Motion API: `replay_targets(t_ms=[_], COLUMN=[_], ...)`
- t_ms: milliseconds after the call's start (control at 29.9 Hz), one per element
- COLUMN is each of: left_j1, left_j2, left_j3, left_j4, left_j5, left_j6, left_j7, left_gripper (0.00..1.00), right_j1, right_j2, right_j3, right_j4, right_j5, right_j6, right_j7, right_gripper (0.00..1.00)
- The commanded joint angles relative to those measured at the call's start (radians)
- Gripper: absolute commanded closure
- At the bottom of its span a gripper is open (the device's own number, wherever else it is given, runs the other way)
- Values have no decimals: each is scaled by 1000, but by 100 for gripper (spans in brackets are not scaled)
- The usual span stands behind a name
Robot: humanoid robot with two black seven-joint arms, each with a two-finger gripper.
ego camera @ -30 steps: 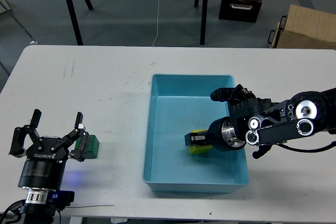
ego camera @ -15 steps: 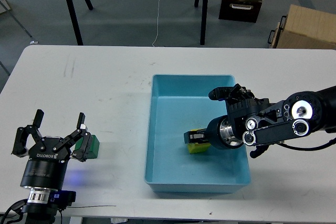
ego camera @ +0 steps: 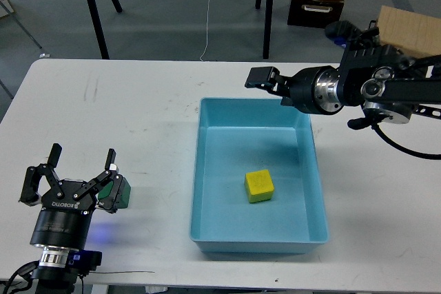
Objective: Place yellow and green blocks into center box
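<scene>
A yellow block (ego camera: 260,185) lies on the floor of the blue box (ego camera: 207,228) in the middle of the table. A green block (ego camera: 119,195) sits on the table at the left, well below the right finger of my left gripper (ego camera: 76,170), which is open with its fingers spread. My right gripper (ego camera: 265,80) is empty and hangs above the box's far rim, well clear of the yellow block; its fingers look parted.
The white table (ego camera: 138,115) runs to a front edge just below the box. Beyond the far edge are black tripod legs (ego camera: 93,12), a black case (ego camera: 315,12) and a cardboard box (ego camera: 406,29).
My right gripper has let go of the yellow block, which now lies in the box, and has risen up and back to the box's far rim. The left gripper has barely moved.
</scene>
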State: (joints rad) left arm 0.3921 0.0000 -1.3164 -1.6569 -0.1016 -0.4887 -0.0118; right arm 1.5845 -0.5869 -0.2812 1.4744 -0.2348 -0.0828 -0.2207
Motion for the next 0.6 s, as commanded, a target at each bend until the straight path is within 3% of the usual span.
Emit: replay_targets(t_ms=[0,100,201,268,402,569], left_j1=[-1,-1,-1,-1,-1,-1], left_j2=[0,0,0,0,0,0], left_j3=[0,2,9,9,9,9], left_j4=[2,2,6,6,6,8], left_j5=[0,0,0,0,0,0], left_j6=[0,0,0,0,0,0], left_j7=[0,1,0,0,0,0], left_gripper=[0,0,0,0,0,0], right_j1=[-40,-101,-239,-363,-613,-825], right_j2=[-73,-97,-105,-103,-90,-97], right_j3=[124,227,409,584,934,1177], right_j4=[-17,-83,-146,-170,-190,-190], right_j5=[153,224,258,291,350,527], right_j6=[1,0,1,2,21,110], right_j7=[24,75,193,242,244,238], right_gripper=[4,4,4,4,4,3])
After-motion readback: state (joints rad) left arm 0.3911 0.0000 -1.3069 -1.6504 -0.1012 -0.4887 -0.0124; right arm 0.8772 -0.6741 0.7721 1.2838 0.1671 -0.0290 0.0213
